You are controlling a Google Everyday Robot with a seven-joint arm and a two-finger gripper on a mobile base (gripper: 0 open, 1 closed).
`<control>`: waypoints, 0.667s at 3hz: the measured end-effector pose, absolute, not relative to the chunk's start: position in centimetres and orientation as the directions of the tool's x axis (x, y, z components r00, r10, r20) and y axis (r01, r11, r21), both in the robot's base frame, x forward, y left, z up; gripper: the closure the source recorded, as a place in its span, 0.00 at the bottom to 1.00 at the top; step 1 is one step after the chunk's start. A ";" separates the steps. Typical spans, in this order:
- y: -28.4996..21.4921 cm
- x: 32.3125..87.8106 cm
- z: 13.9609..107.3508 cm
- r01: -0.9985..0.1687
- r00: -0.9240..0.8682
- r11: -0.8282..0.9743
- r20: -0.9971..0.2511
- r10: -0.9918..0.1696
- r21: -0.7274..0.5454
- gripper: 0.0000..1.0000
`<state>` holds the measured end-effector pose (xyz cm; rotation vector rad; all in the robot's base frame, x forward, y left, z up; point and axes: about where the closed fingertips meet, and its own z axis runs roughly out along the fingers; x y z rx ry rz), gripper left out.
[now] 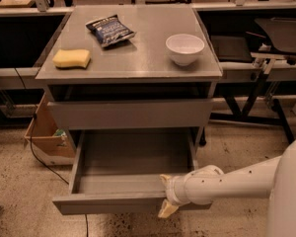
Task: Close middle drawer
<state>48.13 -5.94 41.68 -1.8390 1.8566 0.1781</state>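
Observation:
The middle drawer (128,157) is pulled far out of the grey cabinet, its deep tray empty and its plain front strip (108,204) nearest the camera. My gripper (164,195) is at the right part of that front strip, on the end of my white arm (227,181) that comes in from the right. Its beige fingers (166,210) stand apart, one over the tray side of the strip and one on the outer side. Above it, another grey drawer front (130,113) stands slightly proud of the cabinet.
On the cabinet top (138,58) lie a yellow sponge (71,58), a blue chip bag (110,30) and a white bowl (185,48). A cardboard box (47,137) stands on the floor at the left. Dark tables and metal legs (256,93) are at the right.

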 end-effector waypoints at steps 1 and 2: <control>-5.9 48.1 41.7 -0.963 0.054 0.071 -0.443 -0.895 -0.260 0.00; -6.5 48.2 43.7 -0.959 0.059 0.067 -0.425 -0.903 -0.274 0.00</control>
